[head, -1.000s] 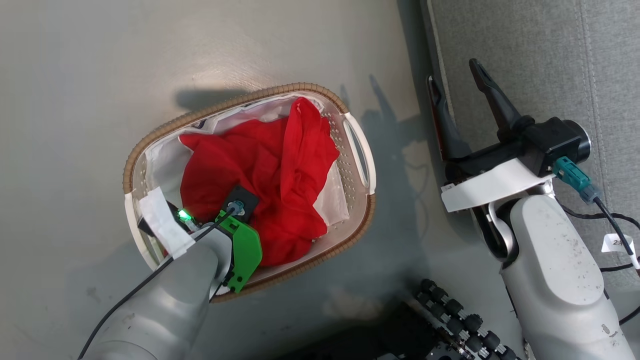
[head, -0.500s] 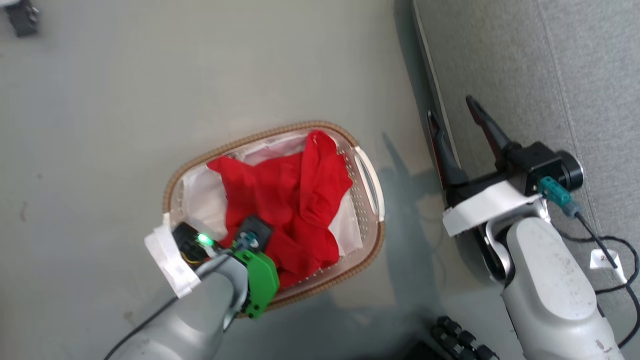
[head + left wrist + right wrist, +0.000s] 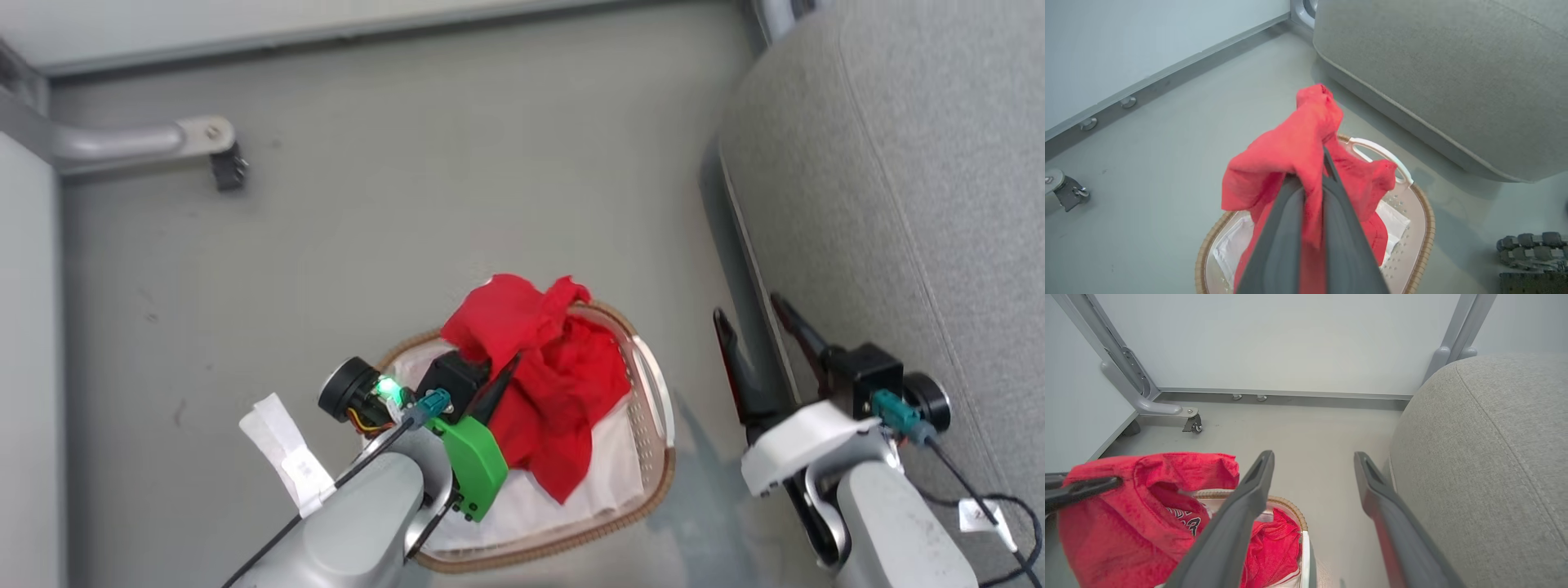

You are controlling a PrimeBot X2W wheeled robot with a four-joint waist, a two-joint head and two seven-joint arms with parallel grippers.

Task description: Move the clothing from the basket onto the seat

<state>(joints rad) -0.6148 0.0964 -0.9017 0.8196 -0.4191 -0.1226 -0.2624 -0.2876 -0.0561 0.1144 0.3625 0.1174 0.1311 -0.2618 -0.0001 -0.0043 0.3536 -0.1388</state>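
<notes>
- Left gripper (image 3: 1312, 171): fingers clamped on a bunch of the clothing (image 3: 555, 384), with cloth pinched between them and draped over the tips
- Clothing: red fabric is raised above the basket (image 3: 653, 498), and its lower folds hang down inside over the white liner (image 3: 608, 482)
- Basket: stands on the floor (image 3: 408, 204), near the seat (image 3: 898, 204) but apart from it
- Right gripper (image 3: 747, 309): fingers spread wide, holding nothing, hovering at the seat's near edge
- Seat: grey cushion to the right, with no red cloth on the part seen
- Assessment: this is the lift-out step. The next move calls for more height so the trailing folds clear the rim, then a carry rightward over the cushion before release
</notes>
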